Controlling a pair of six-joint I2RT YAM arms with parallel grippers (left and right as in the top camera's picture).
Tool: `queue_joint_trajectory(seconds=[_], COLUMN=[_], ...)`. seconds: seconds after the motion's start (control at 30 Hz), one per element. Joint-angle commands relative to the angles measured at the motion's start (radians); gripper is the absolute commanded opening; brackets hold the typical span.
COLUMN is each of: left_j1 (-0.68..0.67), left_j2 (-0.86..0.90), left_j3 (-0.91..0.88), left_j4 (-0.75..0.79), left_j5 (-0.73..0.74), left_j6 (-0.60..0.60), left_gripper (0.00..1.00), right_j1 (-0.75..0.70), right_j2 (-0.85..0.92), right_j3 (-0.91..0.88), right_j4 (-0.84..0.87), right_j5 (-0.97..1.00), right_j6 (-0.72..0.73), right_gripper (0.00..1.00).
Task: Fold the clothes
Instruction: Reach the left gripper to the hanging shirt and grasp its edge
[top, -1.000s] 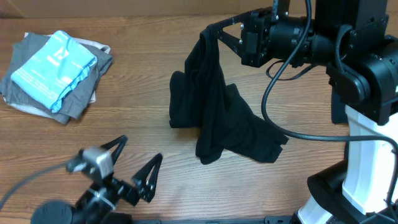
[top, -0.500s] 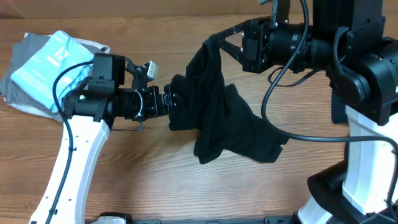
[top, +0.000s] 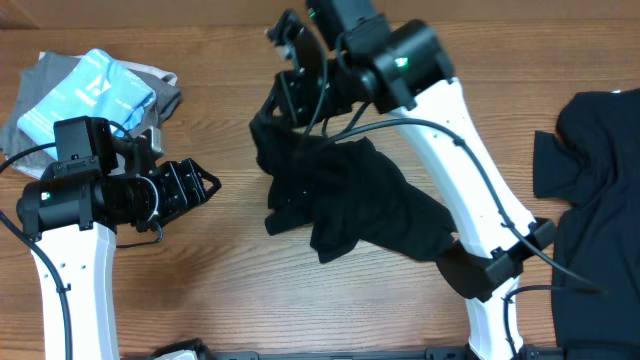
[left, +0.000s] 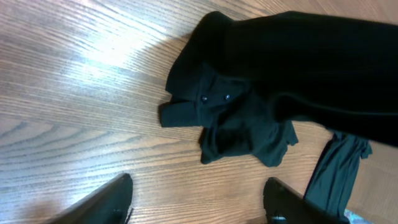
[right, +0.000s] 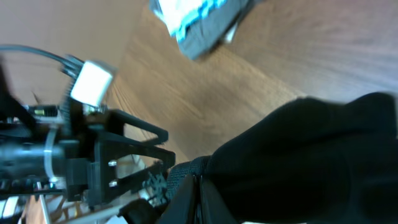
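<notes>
The wooden table (top: 200, 290) is brown and grainy, and it fills the whole overhead view under my two arms. Near its middle lies a crumpled black short-sleeved cotton T-shirt (top: 360, 205), with most of the cloth heaped on the wood. One part of it is drawn up toward the far edge, where my right gripper (top: 292, 90) has it. My right arm reaches across above the heap to get there. My right wrist camera sees dark cloth bunched right at the fingers, which are clamped together on the T-shirt.

My left gripper (top: 205, 185) hangs to the left of the heap and points at it, apart from the cloth. Its fingers (left: 115, 199) stand spread and there is only bare wood between them. From my left wrist the black T-shirt (left: 249, 118) lies ahead in folds, with a thick band of it running off to the upper right.

At the right edge of the table a second black garment (top: 600, 160) lies spread, well apart from the heap. In the far left corner sits a stack of folded grey clothes (top: 35, 80), and a light blue folded cloth (top: 85, 95) lies on top of it.
</notes>
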Motion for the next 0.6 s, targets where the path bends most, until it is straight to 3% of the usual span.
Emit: queue_joint_trajectory(seconds=[0.0, 0.03, 0.1, 0.2, 0.27, 0.33, 0.43, 0.57], left_j1=[0.0, -0.01, -0.028, -0.075, -0.106, -0.126, -0.191, -0.216], left_j2=[-0.009, -0.005, 0.004, 0.024, 0.032, 0.038, 0.089, 0.122], left_j3=[0.012, 0.005, 0.0, -0.003, -0.003, -0.003, -0.004, -0.004], left_j4=[-0.023, -0.016, 0.013, 0.081, 0.143, 0.169, 0.194, 0.319], left_j5=[0.127, 0.196, 0.197, 0.23, 0.275, 0.237, 0.23, 0.206], left_j6=[0.051, 0.085, 0.127, 0.248, 0.312, 0.352, 0.43, 0.426], left_gripper=[0.51, 0.55, 0.63, 0.66, 0.73, 0.76, 0.72, 0.7], right_j1=[0.018, 0.021, 0.021, 0.021, 0.021, 0.021, 0.021, 0.021], right_j2=[0.008, 0.008, 0.008, 0.008, 0.008, 0.008, 0.008, 0.008], right_j3=[-0.096, -0.138, -0.164, -0.165, -0.165, -0.165, -0.163, -0.163], right_j4=[0.056, 0.087, 0.107, 0.106, 0.099, 0.098, 0.101, 0.098], right_j5=[0.004, 0.003, -0.006, -0.012, -0.012, -0.018, -0.089, -0.091], right_j6=[-0.007, -0.006, -0.004, -0.003, -0.004, -0.004, -0.008, -0.008], right_gripper=[0.04, 0.04, 0.04, 0.04, 0.04, 0.04, 0.04, 0.04])
